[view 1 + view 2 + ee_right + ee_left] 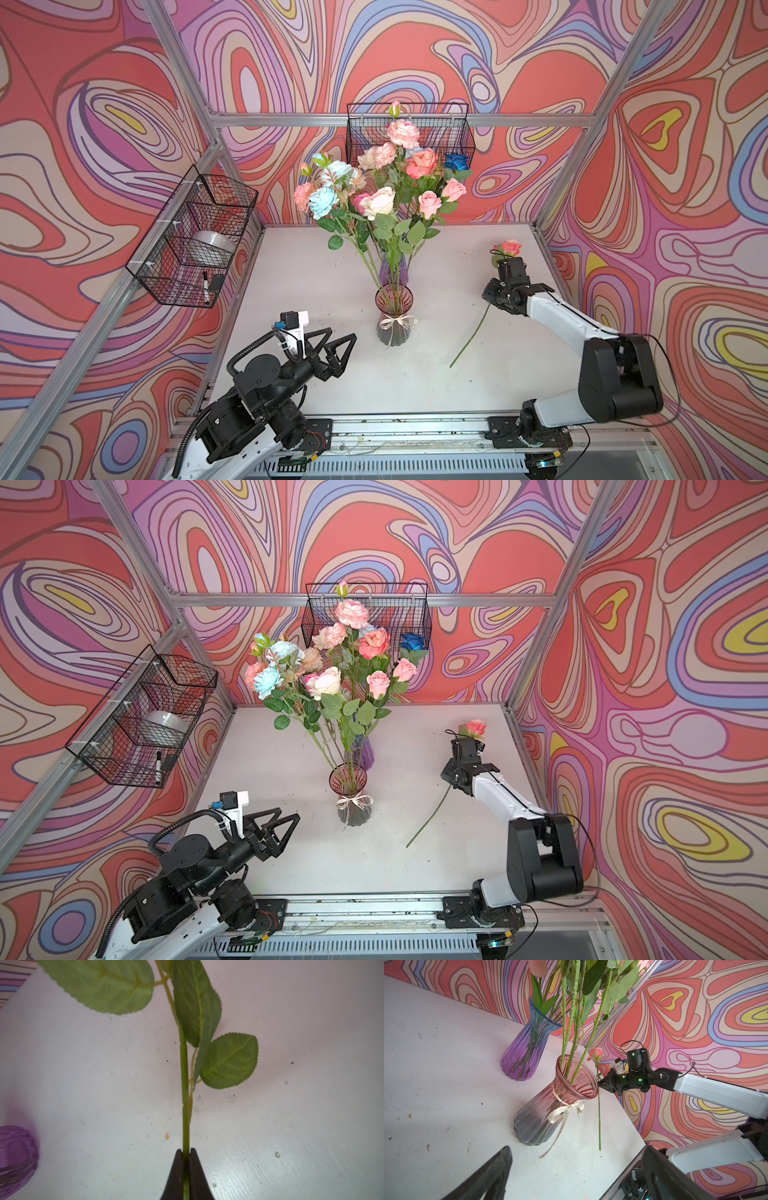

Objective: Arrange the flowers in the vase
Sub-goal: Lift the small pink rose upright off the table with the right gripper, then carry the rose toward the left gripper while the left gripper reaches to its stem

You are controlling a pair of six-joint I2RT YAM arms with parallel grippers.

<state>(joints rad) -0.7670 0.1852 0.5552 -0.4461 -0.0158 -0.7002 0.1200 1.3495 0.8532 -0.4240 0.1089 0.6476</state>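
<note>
One rose (511,247), pinched tight by the right gripper (186,1152), sits right of two vases, pink vase (392,324) and purple vase (523,1053), holding the other flowers (386,174), its stem slanting from bloom far-right to cut end front-centre, while the left gripper (343,334) gapes empty.

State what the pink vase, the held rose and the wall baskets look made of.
Pink vase: ribbed, glossy tinted glass, probably; stems show through.
Held rose: likely artificial; seamed plastic-looking stem, fabric-like leaves.
Wall baskets: black coated wire mesh.

A wire basket (174,266) on the side frame holds a marker (205,286).
</note>
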